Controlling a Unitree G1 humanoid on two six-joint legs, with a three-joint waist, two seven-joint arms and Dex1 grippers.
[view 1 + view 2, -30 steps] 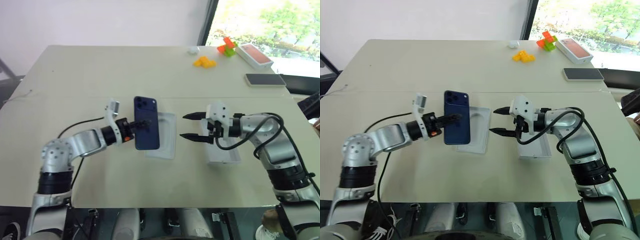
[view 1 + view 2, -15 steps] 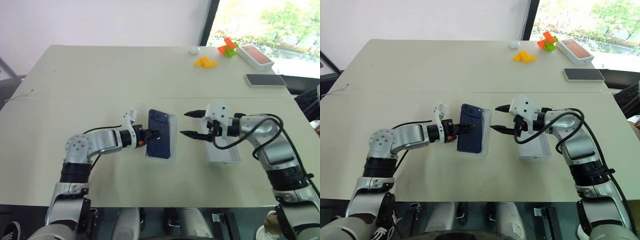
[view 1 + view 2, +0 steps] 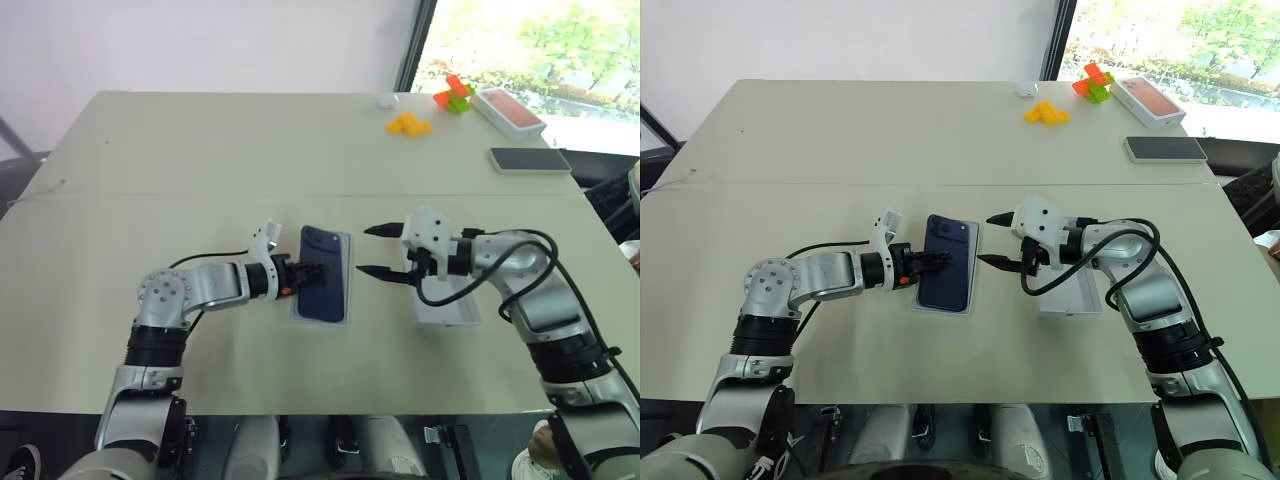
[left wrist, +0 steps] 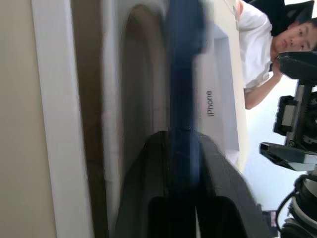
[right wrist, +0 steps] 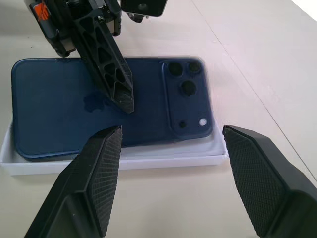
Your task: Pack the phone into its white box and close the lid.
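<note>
Beige table [image 3: 200,150] | phone [image 5: 99,106] – glossy dark blue | left fingers [image 5: 111,74] straddle it – right fingers [image 5: 106,163] spread

Lab: bare test table [image 3: 200,150], window [image 3: 530,40]

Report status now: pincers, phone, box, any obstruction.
Left pincer on the phone, lying in white box. Right pincer open, empty. Lid off. No obstruction.

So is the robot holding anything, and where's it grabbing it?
The left gripper is at the phone's long edge as it lies in the white box; whether it grips cannot be told. The right gripper's jaws are open, holding nothing.
</note>
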